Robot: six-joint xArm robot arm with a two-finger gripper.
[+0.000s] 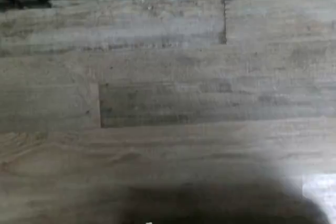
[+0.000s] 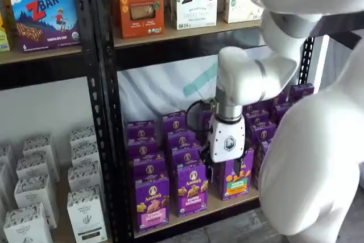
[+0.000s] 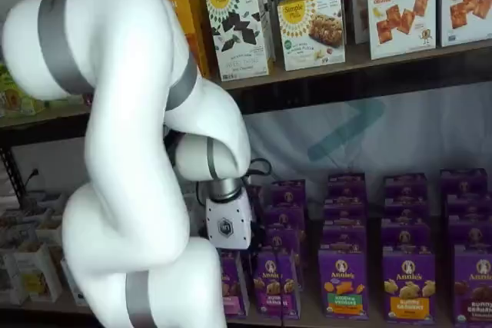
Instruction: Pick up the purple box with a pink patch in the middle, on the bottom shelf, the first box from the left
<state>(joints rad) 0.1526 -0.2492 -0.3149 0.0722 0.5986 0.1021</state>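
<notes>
Three near-identical purple fronts side by side: purple box (image 2: 151,202), pink band, sits leftmost at bottom shelf (image 2: 227,204) front edge. Gripper (image 2: 227,166) fingers hidden, can't tell their state. Risk: grabbing the yellow-band carton (image 2: 192,189).

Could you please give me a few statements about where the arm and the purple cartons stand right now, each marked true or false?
1. The small purple carton with the pink label band stands upright on the light wooden bottom shelf. True.
2. The white-bodied hand is closed on that carton. False: its white body hangs beside the cartons, and its fingers are hidden.
3. A purple carton with a green band stands in the front row. True.
4. The wrist view shows mostly cartons. False: it shows mostly grey plank floor.
</notes>
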